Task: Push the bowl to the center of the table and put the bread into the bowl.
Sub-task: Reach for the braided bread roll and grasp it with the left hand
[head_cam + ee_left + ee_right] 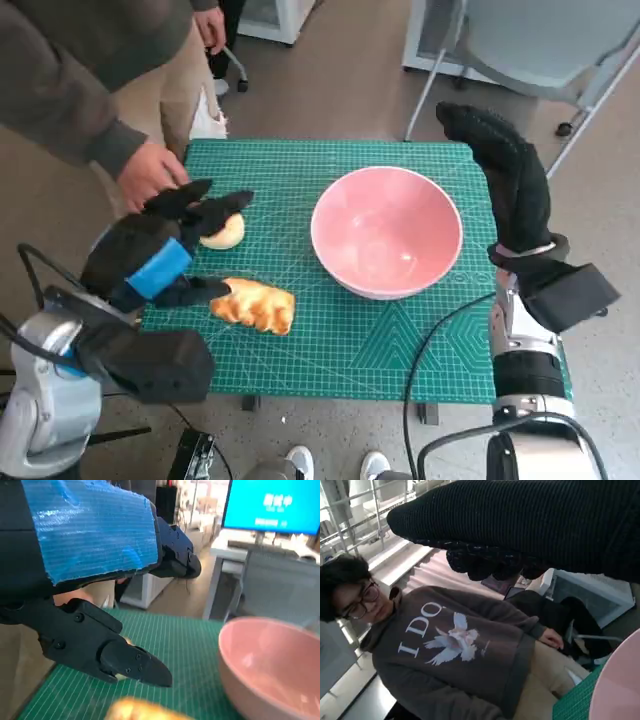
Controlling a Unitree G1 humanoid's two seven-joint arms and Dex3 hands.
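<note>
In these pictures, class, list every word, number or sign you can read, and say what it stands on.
"I DO": pale letters on the person's grey sweatshirt, above a bird print, in the right wrist view.
Pale characters on the blue screen in the left wrist view: "测试中" ("testing"), with a smaller line below too blurred to read.
Markings on the green cutting mat: too small to read.

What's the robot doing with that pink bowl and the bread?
The robot is meant to put bread into the pink bowl, which sits empty on the green mat, about in the middle. Its left hand hovers with fingers spread over two pieces of bread at the mat's left side: a round bun and a twisted pastry. It holds neither yet. Its gloved right hand is raised beside the bowl, holding nothing. A person's hand is close to the bun too.
</note>
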